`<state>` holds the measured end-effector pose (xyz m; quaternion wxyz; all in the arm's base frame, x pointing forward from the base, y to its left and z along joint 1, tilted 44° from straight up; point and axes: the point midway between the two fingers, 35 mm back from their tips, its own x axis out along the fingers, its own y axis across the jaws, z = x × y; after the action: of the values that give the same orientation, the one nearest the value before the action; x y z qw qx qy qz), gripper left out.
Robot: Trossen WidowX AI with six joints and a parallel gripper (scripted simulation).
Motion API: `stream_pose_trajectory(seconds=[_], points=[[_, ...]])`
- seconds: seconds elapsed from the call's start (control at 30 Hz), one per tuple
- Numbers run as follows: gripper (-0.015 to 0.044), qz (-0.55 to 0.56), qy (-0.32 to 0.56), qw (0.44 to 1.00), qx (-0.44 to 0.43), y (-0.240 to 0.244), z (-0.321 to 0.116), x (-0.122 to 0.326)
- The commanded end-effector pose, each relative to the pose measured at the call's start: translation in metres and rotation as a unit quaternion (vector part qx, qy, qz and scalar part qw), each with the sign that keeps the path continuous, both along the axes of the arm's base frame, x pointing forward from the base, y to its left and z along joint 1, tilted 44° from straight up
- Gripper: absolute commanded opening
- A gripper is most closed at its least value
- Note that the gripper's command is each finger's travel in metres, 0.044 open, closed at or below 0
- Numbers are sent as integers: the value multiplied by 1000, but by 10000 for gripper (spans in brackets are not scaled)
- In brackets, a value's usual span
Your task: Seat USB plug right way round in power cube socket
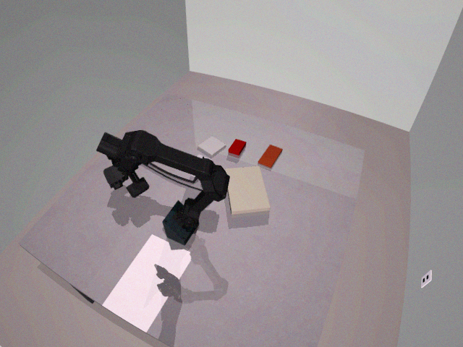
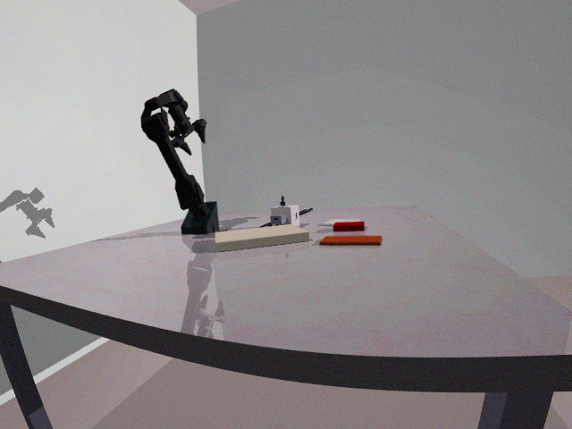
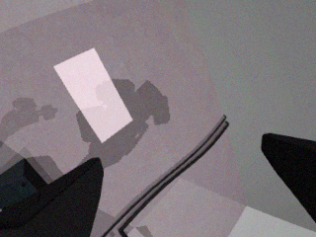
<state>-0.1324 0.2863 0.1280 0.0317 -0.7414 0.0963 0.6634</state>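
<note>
The white power cube (image 2: pixel 291 214) stands behind the cream box in the exterior view. A small dark plug (image 2: pixel 282 201) stands upright on its top; its orientation and depth are too small to tell. A grey plug (image 2: pixel 277 219) is at the cube's side. In the top view the arm hides the cube and plugs. My gripper (image 1: pixel 126 189) (image 2: pixel 196 147) (image 3: pixel 184 154) is open and empty, high above the table and away from the cube. Two dark cables (image 3: pixel 226 124) run across the table in the wrist view, where neither the cube nor the top plug can be made out.
A cream box (image 1: pixel 248 190) (image 2: pixel 263 239) lies near the cube. Beyond are a red block (image 1: pixel 237 147) (image 2: pixel 349 226), an orange flat block (image 1: pixel 270 155) (image 2: pixel 350 240) and a white flat piece (image 1: pixel 212 145). The arm reaches over the cable area.
</note>
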Motion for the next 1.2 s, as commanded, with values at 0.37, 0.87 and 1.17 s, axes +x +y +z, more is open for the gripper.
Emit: stream_pose_trajectory(seconds=[0.37, 0.87, 1.17], points=[[440, -663, -156, 730, 51, 30, -37, 155], [440, -927, -258, 251, 108, -6, -63, 285], [440, -932, -304, -103, 167, -46, -75, 348]])
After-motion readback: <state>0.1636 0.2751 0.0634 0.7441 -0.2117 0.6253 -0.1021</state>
